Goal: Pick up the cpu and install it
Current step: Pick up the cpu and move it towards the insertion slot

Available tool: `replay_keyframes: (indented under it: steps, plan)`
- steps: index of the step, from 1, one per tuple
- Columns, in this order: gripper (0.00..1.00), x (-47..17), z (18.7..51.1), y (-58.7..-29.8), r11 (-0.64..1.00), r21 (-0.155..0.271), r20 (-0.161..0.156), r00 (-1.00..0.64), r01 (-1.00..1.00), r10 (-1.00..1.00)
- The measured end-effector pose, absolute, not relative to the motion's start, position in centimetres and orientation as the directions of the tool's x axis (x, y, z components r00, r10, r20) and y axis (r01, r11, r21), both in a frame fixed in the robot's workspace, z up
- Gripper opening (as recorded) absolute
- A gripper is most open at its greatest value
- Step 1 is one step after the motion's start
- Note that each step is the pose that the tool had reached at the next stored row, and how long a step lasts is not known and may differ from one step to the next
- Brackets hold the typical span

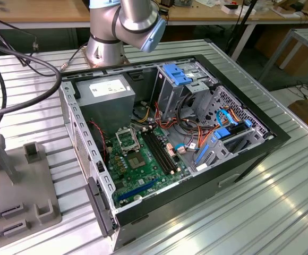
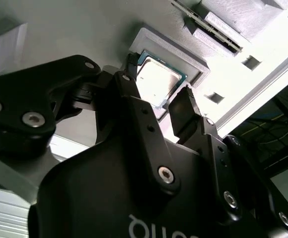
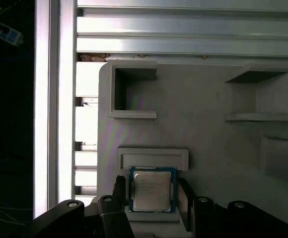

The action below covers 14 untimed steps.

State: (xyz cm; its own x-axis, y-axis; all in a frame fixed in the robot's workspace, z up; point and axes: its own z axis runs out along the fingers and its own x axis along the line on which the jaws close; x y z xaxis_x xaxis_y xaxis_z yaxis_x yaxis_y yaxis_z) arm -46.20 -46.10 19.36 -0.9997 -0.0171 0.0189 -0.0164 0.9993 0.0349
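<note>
- The cpu [image 3: 152, 191] lies flat in a shallow pocket of the grey tray [image 3: 208, 139].
- The gripper [image 3: 152, 186] straddles it, jaws apart, one finger flanking each opposite edge, not clamped.

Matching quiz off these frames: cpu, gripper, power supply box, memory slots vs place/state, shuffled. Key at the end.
1. cpu
2. gripper
3. power supply box
4. memory slots

A. on the green motherboard inside the case
B. open, straddling the cpu
C. lying in a recess of the grey holder
D. grey, in the case corner by the arm's base

Pairs: 1-C, 2-B, 3-D, 4-A
</note>
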Motion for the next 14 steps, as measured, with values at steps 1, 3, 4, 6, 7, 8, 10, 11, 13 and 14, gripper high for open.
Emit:
replay_keyframes:
  steps: [1,3,4,6,7,8,10,11,13,14]
  plan:
    - [0.53,-46.19,19.32,-46.07,0.999,0.035,0.019,-1.0,-0.016,-0.017]
    - [0.53,-46.19,19.28,-46.06,0.999,0.035,0.019,-1.0,-0.017,-0.017]
    - [0.53,-46.19,19.28,-46.05,0.999,0.035,0.019,-1.0,-0.016,-0.017]
    - [0.53,-46.19,19.26,-46.04,0.999,0.035,0.019,-1.0,-0.016,-0.017]
    - [0.53,-46.19,19.25,-46.04,0.999,0.035,0.019,-1.0,-0.016,-0.017]
    - [0.53,-46.19,19.25,-46.04,0.999,0.035,0.019,-1.0,-0.016,-0.017]
    - [0.53,-46.19,19.25,-46.05,0.999,0.035,0.019,-1.0,-0.016,-0.017]
    - [0.52,-46.19,19.25,-46.04,0.999,0.035,0.019,-1.0,-0.016,-0.017]
    - [0.47,-46.19,19.24,-46.04,0.999,0.035,0.019,-1.0,-0.016,-0.017]
    - [0.47,-46.19,19.25,-46.04,0.999,0.035,0.019,-1.0,-0.016,-0.017]
